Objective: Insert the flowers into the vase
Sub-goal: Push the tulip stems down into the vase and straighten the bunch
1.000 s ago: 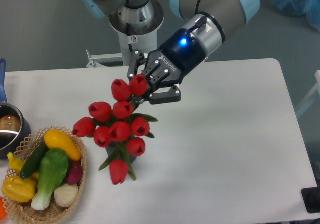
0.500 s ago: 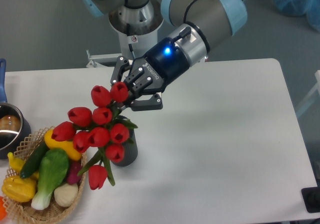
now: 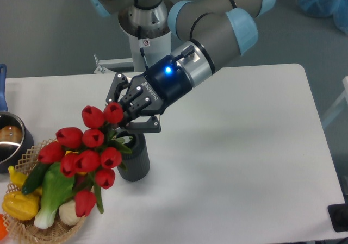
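Observation:
The flowers (image 3: 87,152) are a bunch of red tulip buds with green leaves, hanging tilted down to the left, over the edge of the wicker basket. My gripper (image 3: 124,119) is shut on their stems at the upper right end of the bunch. The vase (image 3: 136,158), a dark grey ribbed cylinder, stands upright on the white table just below the gripper. Its mouth is partly hidden by the gripper's fingers and leaves. The flower heads lie to the left of the vase, not in it.
A wicker basket (image 3: 69,230) of colourful vegetables sits at the front left, partly under the flowers. A shiny metal pot (image 3: 11,141) with a blue handle stands at the left edge. The arm's base (image 3: 147,26) is behind the table.
The gripper and the flowers have moved left and down. The vase, hidden behind the bunch a second ago, now shows to the right of the flower heads.

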Robot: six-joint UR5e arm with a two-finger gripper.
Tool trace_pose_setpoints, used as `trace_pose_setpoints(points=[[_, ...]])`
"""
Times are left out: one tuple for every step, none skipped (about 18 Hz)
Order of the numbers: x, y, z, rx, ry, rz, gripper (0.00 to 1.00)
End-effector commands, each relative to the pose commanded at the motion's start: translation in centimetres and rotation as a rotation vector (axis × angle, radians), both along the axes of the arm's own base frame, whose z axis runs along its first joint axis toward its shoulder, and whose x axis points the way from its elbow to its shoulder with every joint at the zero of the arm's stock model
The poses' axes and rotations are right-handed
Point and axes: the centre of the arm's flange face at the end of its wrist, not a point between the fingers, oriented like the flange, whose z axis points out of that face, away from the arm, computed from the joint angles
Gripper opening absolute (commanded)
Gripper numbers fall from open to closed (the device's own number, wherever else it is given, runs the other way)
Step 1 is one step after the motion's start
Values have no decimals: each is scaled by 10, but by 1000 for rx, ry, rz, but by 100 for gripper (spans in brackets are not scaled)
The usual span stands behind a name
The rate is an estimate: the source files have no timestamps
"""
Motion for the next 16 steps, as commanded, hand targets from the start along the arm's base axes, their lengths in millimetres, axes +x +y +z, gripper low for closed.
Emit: trace_pose_setpoints(points=[[0,0,-3,-6,-1,2,0],[-1,0,-6,-10,-2,3,0],[0,1,-11,-12,-1,1,0],[1,0,-15,-11,2,-2,0],[3,-1,-20,-12,2,-4,0],[5,-2,-27,-17,0,-7,0],[8,-4,-37,-19,1,-10,0],[11,-6,-47,-15,11,-16,0],[14,-8,-55,-10,21,-22,0],[17,-11,-60,-6,29,-27,0],[20,-12,-65,-8,28,-29,0],[22,-14,-66,-7,29,-30,0],[22,-14,-67,-8,30,-30,0],[23,-15,-69,-10,28,-30,0],[23,-15,-73,-14,25,-30,0],[24,-16,-75,-14,25,-31,0]])
